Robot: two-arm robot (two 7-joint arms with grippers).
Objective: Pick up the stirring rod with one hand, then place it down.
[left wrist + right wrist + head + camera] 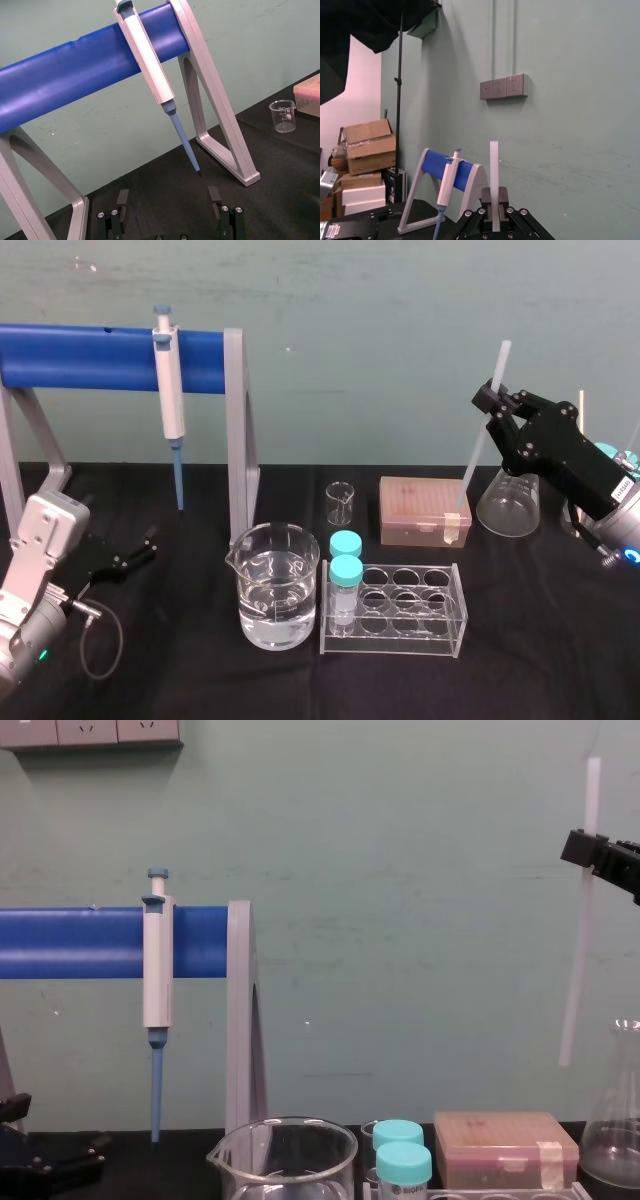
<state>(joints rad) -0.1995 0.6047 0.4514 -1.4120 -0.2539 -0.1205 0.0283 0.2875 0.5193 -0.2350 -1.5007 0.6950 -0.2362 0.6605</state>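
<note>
On the black tabletop (560, 650), the blue-barred stand (90, 358) filled the 10 o'clock quarter. The pipette (172, 390) hung from its bar, probably so that the tip stayed off the surface. The water beaker (277, 585) and the tube rack (392, 645) sat at the centre. Behind them, toward 1 o'clock, stood the brown tip box (420, 508), with the conical flask (508, 508) at 2 o'clock.

At 8 o'clock the left gripper (168, 200) lay low beside the stand's foot. Its fingers were spread wide and held nothing, and it seemed parked out of the way.

At 2 o'clock the right gripper (492, 398) was raised high. Its fingers were closed on the stirring rod (475, 465), pinching it in its upper part. The rod hung nearly upright, with its top leaning slightly toward 1 o'clock. In the chest view its lower end was in the air, clear above the box. That height probably kept it from knocking the box before being set down.
</note>
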